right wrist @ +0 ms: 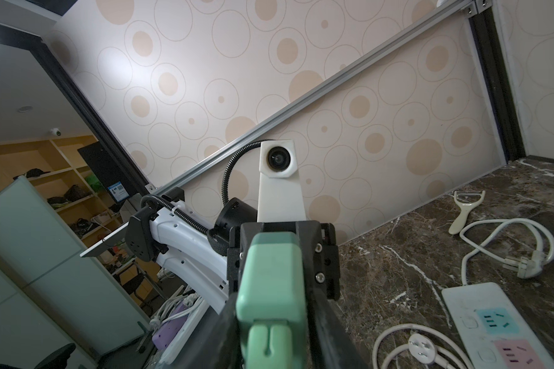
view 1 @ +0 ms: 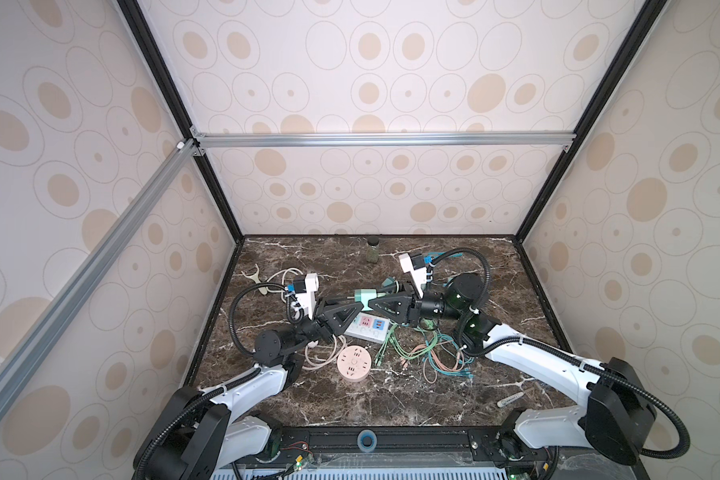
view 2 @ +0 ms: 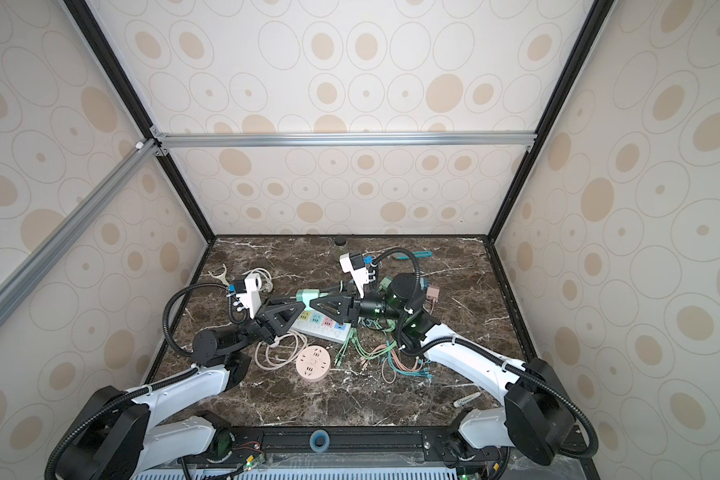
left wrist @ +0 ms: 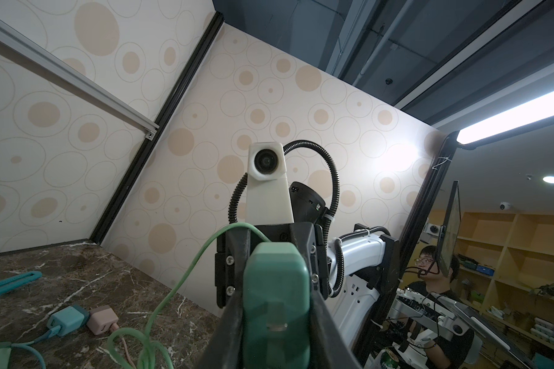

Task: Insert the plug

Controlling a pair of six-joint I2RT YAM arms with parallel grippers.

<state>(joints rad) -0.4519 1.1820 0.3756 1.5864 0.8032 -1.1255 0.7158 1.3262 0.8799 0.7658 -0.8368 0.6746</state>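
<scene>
We note the left fingers (left wrist: 229,322) clamped on both sides of the green plug (view 1: 361,296). The right fingers (right wrist: 323,319) press its flanks too, as we read the wrist views. The left gripper (view 1: 355,308) and right gripper (view 1: 374,306) lie near level, tip to tip, with the plug between them over the far edge of the strip (view 1: 371,329). Both forearms reach high from the near corners toward mid-table, wrist cameras standing upward

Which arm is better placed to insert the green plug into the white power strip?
Probably right: the right gripper grips the green plug, and its wrist view shows the power strip beside it; the left wrist view shows no strip.
</scene>
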